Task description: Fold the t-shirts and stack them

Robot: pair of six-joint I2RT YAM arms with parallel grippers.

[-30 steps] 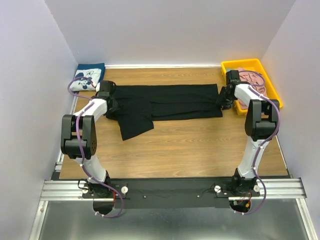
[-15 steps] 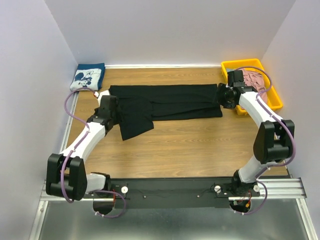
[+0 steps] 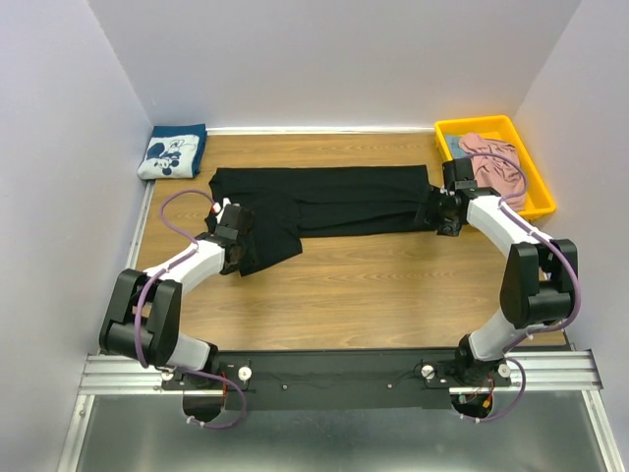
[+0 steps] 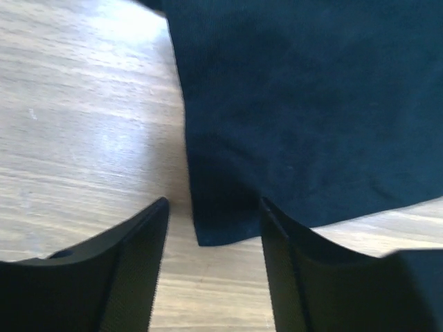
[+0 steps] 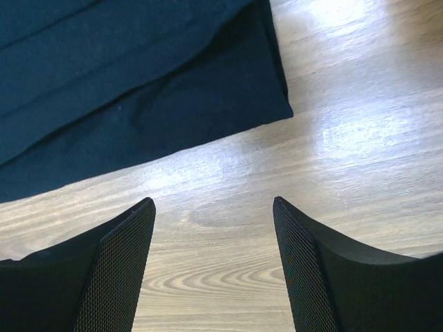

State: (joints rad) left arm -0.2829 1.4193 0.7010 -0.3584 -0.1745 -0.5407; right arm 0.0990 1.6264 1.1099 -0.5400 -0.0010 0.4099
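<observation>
The large black t-shirt (image 3: 334, 200) lies folded into a long band across the table, one sleeve flap (image 3: 267, 246) spread toward the near side. My left gripper (image 3: 236, 254) hovers open at that flap's near-left corner; in the left wrist view the black cloth corner (image 4: 214, 225) lies flat between the spread fingers (image 4: 135, 263), not pinched. My right gripper (image 3: 443, 217) is open just off the shirt's right end; the right wrist view shows bare wood between its fingers (image 5: 121, 263) and the shirt's corner (image 5: 266, 97) ahead. The navy mouse-print shirt (image 3: 172, 152) sits folded at the back left.
A yellow bin (image 3: 521, 133) at the back right holds the crumpled pink shirt (image 3: 494, 162). White walls close in the wooden table (image 3: 373, 285) on three sides. The arms' mounting rail (image 3: 334, 369) runs along the near edge.
Both grippers have let go of the black shirt's ends and opened. The left arm swung toward the near side to the sleeve flap's corner; the right drew back slightly.
</observation>
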